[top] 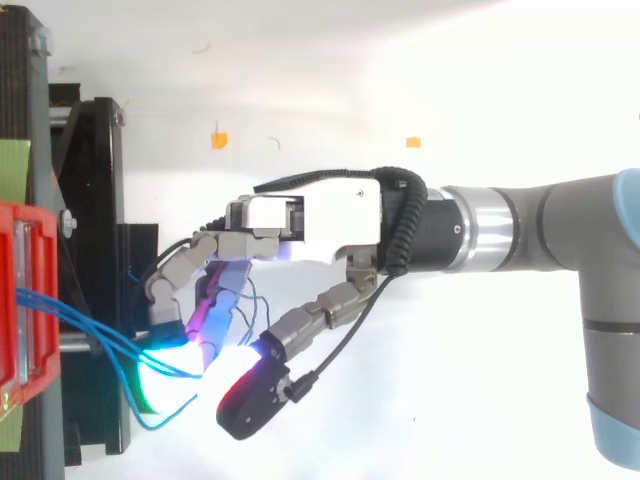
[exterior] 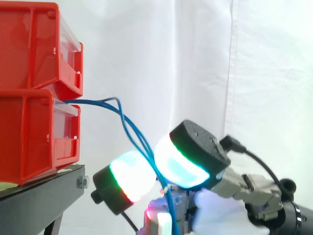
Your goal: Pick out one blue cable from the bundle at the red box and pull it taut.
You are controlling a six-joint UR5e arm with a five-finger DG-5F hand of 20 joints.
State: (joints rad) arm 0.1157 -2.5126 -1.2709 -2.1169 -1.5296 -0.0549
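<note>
The hand [top: 310, 225] curls round several cables [exterior: 90, 102] by the box [exterior: 29, 132] (all slack); next, single out one, then draw back.

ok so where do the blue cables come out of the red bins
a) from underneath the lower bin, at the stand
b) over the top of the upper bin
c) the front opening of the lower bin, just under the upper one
c: in the side view the blue cables leave the front of the lower red bin at its top edge, right below the upper bin, then droop down to the right.
</note>
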